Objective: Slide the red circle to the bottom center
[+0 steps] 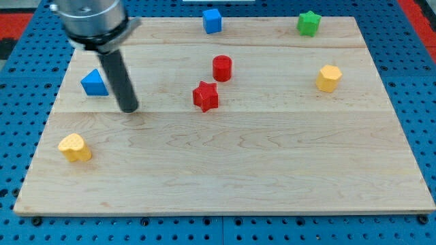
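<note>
The red circle [222, 68] stands on the wooden board [272, 170] a little above the middle. A red star [205, 96] lies just below and left of it, close but apart. My tip [129, 108] rests on the board well to the left of both, just right of a blue triangle [94, 83]. The rod rises from the tip toward the view's top left.
A blue cube [212, 20] sits at the top edge. A green star [308, 23] is at the top right. A yellow hexagon [328, 77] is at the right. A yellow heart [74, 147] is at the lower left. Blue pegboard surrounds the board.
</note>
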Available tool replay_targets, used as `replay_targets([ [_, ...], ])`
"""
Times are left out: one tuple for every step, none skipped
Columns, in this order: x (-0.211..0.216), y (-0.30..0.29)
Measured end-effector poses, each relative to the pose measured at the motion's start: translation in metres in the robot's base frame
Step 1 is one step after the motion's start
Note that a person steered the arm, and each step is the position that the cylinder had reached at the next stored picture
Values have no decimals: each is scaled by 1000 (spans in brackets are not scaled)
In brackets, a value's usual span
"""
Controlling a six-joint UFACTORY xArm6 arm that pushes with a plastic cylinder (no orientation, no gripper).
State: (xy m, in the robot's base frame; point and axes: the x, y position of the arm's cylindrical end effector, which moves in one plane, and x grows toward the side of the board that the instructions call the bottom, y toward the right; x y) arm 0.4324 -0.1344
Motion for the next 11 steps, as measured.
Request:
replay_targets([
  [-15,41],
  [-34,53],
  [-101,63],
  [-120,116],
  [-49,170],
  [72,148],
  [92,113],
  [68,77],
  [37,101],
  [12,143],
  [-17,172],
])
